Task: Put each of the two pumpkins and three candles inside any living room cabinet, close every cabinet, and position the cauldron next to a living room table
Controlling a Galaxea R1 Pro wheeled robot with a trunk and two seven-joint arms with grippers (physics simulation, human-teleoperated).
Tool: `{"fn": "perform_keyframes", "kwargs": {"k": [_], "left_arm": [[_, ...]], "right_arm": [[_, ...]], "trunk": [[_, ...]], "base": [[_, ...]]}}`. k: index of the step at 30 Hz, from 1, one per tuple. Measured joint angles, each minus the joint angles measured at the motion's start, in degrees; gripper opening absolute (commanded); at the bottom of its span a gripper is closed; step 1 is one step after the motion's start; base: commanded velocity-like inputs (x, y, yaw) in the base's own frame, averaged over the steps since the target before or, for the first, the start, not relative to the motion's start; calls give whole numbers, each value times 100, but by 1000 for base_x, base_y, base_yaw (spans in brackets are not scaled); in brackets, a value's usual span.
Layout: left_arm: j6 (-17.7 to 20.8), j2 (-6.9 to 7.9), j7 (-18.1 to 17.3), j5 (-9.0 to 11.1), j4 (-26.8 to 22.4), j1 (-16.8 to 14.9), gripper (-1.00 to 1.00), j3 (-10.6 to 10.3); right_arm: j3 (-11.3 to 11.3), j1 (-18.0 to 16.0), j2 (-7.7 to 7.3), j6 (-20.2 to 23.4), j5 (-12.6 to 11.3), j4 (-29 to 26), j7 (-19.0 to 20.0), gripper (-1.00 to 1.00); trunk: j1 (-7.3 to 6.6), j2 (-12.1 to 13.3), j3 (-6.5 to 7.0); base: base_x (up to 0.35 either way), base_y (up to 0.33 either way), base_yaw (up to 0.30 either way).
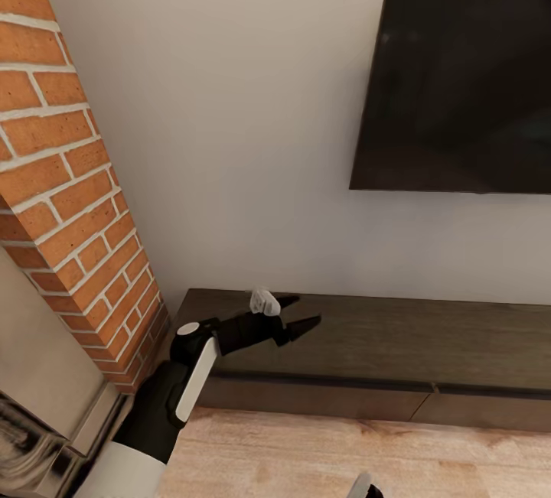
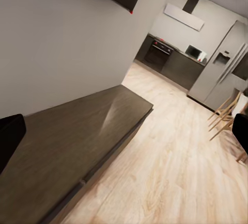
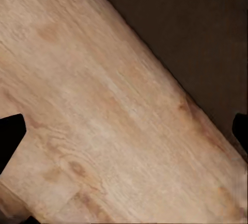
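Wood floor (image 1: 306,460) lies nearest, in front of the cabinet (image 1: 398,345). Left of the cabinet rises the brick fireplace (image 1: 69,200). Over its left end hangs the left gripper (image 1: 295,314), fingers spread and empty. Above its right half hangs the TV (image 1: 459,92). The right gripper (image 3: 124,131), over floor beside the cabinet, is likewise spread. All fronts look closed; next, I judge, a drawer must be opened.

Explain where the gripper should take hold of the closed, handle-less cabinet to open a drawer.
Probably at the top edge of a drawer front, coming from the floor side. The cabinet shows no handles, only a dark gap under its top. The open left gripper is over the top.
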Motion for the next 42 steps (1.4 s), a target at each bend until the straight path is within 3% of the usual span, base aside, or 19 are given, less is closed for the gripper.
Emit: {"fn": "perform_keyframes", "kwargs": {"k": [1,3,4,8,11,13,17,20,21,23,24,30,35,42], "left_arm": [[21,0,0,0,-25,-5,100,0],[231,1,0,5,-205,-19,100,0],[283,0,0,8,-248,-21,100,0],[462,-1,4,38,-456,-26,100,0],[485,3,-3,43,-573,-26,100,-7],[488,6,-7,44,-599,-26,100,-113],[489,7,-8,54,-617,-26,100,-358],[494,60,-20,300,-602,-26,100,-442],[470,75,-31,458,-610,-26,100,-555],[444,82,-32,471,-612,-21,100,-633],[426,85,-30,479,-612,-18,100,-677],[419,86,-21,479,-598,-18,100,-693],[416,87,-10,474,-576,-17,100,-694],[402,87,-8,474,-573,-17,100,-694]], "right_arm": [[44,-3,47,18,200,19,-303,100],[170,-9,199,248,987,145,-1611,100],[191,-9,225,326,1130,177,-1866,100],[326,-11,389,1010,2137,379,-3502,100],[423,-12,422,1268,2858,564,-4419,100],[450,-12,412,1305,3199,606,-4707,100],[464,-12,390,1321,3430,613,-4880,100],[457,-11,388,1330,3494,629,-5095,100],[464,-12,378,1332,3530,677,-5409,100],[465,-12,375,1372,3554,838,-5522,100],[451,-11,369,1645,3561,1035,-5573,100],[427,-287,368,1964,3546,1170,-5602,100],[411,-509,379,1998,3516,1336,-5607,100],[408,-570,377,1960,3509,1366,-5600,100]], "trunk": [[0,0,0],[0,0,0],[0,0,0],[0,0,0],[0,0,0],[0,0,0],[0,0,0],[0,0,0],[0,0,0],[0,0,0],[0,0,0],[0,0,0],[0,0,0],[0,0,0]], "base": [[0,0,0],[0,0,0],[0,0,0],[0,0,0],[0,0,0],[0,0,0],[0,0,0],[0,0,0],[0,0,0],[0,0,0],[0,0,0],[0,0,0],[0,0,0],[0,0,0]]}}
